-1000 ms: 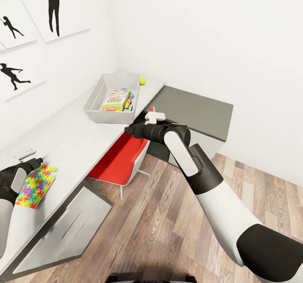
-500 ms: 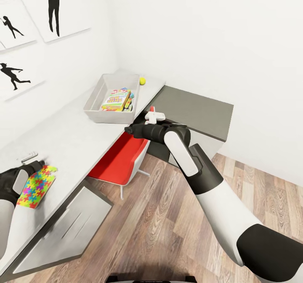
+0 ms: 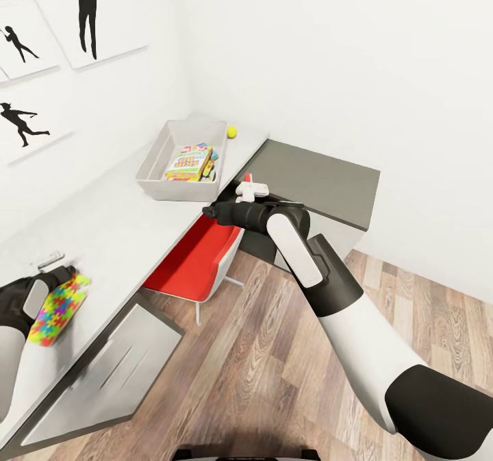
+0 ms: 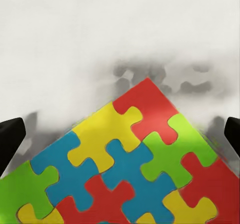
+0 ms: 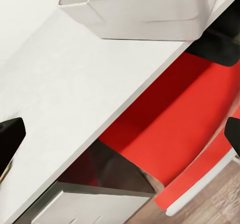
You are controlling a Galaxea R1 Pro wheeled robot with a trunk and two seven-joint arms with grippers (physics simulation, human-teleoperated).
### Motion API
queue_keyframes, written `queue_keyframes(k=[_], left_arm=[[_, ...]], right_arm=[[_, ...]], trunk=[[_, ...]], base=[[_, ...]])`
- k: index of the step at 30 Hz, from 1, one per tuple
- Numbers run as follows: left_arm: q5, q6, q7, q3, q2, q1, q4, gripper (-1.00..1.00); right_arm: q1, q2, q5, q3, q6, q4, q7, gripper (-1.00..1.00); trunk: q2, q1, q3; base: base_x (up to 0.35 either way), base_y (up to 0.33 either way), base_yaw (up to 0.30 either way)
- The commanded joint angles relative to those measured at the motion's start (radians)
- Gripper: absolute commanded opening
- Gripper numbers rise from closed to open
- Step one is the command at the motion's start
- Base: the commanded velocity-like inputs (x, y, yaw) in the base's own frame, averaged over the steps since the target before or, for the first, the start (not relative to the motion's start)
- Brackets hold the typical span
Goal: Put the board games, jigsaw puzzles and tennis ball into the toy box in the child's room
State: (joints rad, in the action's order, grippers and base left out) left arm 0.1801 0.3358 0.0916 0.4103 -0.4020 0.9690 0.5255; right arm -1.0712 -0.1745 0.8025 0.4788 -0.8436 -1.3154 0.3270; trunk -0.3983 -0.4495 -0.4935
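Jigsaw puzzle (image 3: 56, 301), a flat square of bright interlocking pieces, lies on the white counter (image 3: 109, 228) at its near end, well apart from the toy box (image 3: 183, 160). The left tool (image 3: 60, 267) sits at the puzzle's far edge. In the left wrist view the puzzle (image 4: 125, 164) lies between the two dark fingertips (image 4: 11, 139), which stand wide apart and grip nothing.

The toy box, a shallow grey bin, rests near the counter's far end and already holds a board game (image 3: 190, 162) with a colourful cover. A yellow tennis ball (image 3: 231, 131) sits on the counter just beyond the box. The right tool (image 3: 252, 189) hovers near the counter's front edge beside the box, above a red chair (image 3: 195, 261); the right wrist view shows its fingertips apart, and it is empty.

Risks from here: the puzzle is very thin and flat against the counter, so closing fingers may slide over it or push it off the near edge. If gripped only by one edge, it could tilt and slip out during the long carry to the box.
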Motion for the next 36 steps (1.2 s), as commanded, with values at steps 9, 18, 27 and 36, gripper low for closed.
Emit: queue_keyframes(k=[9,18,27,36], left_arm=[[0.010,0.002,0.003,-0.001,0.000,0.000,-0.004,1.00],[0.010,0.008,0.001,-0.002,-0.005,0.000,-0.004,1.00],[0.009,0.091,0.000,-0.001,-0.012,0.000,-0.004,1.00],[0.011,0.116,-0.006,-0.001,-0.012,0.000,-0.002,1.00]], right_arm=[[-0.001,0.000,0.010,0.001,-0.002,-0.001,0.010,1.00],[-0.001,0.000,0.010,0.001,-0.002,-0.001,0.010,1.00],[-0.001,0.000,0.010,0.001,-0.002,-0.001,0.010,1.00],[-0.001,0.000,0.010,0.001,-0.002,-0.001,0.010,1.00]], trunk=[[-0.002,-0.001,-0.002],[-0.002,-0.001,-0.002],[-0.002,-0.001,-0.002],[-0.002,-0.001,-0.002]], base=[[0.000,0.000,0.000],[0.000,0.000,0.000],[0.000,0.000,0.000],[0.000,0.000,0.000]])
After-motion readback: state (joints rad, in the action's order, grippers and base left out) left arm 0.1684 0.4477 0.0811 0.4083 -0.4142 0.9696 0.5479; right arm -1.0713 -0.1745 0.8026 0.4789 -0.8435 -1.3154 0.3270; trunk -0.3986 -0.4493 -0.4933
